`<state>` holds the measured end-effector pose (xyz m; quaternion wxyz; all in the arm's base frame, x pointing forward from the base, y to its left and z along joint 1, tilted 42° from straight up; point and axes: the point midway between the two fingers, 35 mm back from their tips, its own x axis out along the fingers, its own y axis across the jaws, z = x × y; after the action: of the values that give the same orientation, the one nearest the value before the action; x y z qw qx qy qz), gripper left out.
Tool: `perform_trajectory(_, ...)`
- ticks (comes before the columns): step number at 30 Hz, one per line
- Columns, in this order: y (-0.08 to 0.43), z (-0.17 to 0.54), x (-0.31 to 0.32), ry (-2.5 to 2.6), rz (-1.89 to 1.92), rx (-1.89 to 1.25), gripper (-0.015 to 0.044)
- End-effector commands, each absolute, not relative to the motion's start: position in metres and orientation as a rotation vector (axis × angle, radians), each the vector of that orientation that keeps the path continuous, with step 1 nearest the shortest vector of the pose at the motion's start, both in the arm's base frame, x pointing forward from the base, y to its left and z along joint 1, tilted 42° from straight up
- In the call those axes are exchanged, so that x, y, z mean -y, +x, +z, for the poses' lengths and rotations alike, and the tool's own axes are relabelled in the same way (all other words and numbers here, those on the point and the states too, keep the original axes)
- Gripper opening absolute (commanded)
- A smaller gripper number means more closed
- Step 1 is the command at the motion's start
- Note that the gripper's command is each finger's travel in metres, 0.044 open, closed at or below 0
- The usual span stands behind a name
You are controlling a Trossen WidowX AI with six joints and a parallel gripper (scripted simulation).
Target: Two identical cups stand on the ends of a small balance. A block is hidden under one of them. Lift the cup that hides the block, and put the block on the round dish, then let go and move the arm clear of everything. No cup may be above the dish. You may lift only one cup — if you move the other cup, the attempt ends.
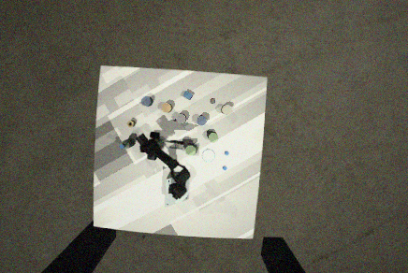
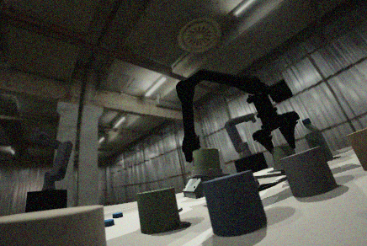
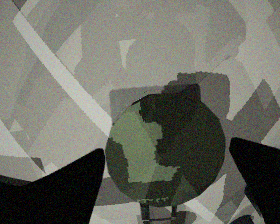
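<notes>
My gripper (image 2: 282, 151) (image 3: 170, 151) is open and empty, pointing down over one green cup (image 2: 279, 160) (image 3: 142, 157). In the wrist view this cup's round top lies between the two fingers; the arm hides most of it from above. How far the fingertips reach down beside it is unclear. The other green cup (image 1: 190, 150) (image 2: 206, 160) stands at the opposite end of the balance (image 1: 173, 144), nearer the dish. The pale round dish (image 1: 208, 155) lies right of that cup, with nothing visible on it. A blue block shows.
A third green cup (image 1: 212, 136) (image 2: 157, 210) stands behind the dish. A blue cup (image 1: 201, 120) (image 2: 236, 204) and a grey cup (image 1: 182, 118) (image 2: 309, 172) stand behind the balance. A bottle (image 2: 316, 140) is beyond the gripper. Small blue discs (image 1: 226, 152) (image 1: 225, 167) lie right of the dish.
</notes>
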<state>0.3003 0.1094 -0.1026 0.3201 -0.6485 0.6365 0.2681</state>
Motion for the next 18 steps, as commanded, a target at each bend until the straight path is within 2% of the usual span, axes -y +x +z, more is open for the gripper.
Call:
perform_trajectory(1,0.298,-0.11,-0.102,-1.715,0.711,-1.684,0.044)
perform_trajectory(15,0.298,-0.124,-0.088,-1.716,0.709,-1.685,0.044)
perform_trajectory(17,0.298,-0.124,-0.088,-1.716,0.709,-1.685,0.0387)
perform_trajectory(18,0.298,-0.124,-0.088,-1.716,0.709,-1.685,0.0381)
